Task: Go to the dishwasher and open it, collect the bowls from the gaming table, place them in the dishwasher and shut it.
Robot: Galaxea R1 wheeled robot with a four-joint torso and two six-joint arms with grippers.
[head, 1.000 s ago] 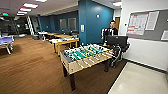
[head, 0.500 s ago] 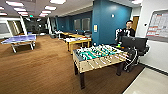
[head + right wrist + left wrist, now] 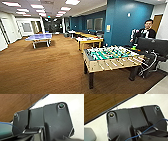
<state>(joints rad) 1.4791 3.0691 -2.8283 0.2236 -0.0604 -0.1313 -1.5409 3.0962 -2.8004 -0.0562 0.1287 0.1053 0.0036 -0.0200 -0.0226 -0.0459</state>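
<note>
The gaming table (image 3: 89,39), long with a whitish top and yellowish edge and legs, stands mid-room by the blue wall. It carries some small items that I cannot make out, so the bowls cannot be told apart from here. The dishwasher is out of view. Both wrist views look down past the robot's dark plate onto a pale floor (image 3: 144,101) and the edge of the brown carpet (image 3: 15,104).
A table-football table (image 3: 111,58) with a green field stands close at the right, on the brown carpet (image 3: 42,70). A blue table-tennis table (image 3: 40,37) is far left. A person (image 3: 147,31) stands behind a dark screen and cables at the right. More yellow tables run along the back.
The whole head picture has shifted right, so the camera has turned left. The table-tennis table has come further into view and the table-football table sits nearer the right edge.
</note>
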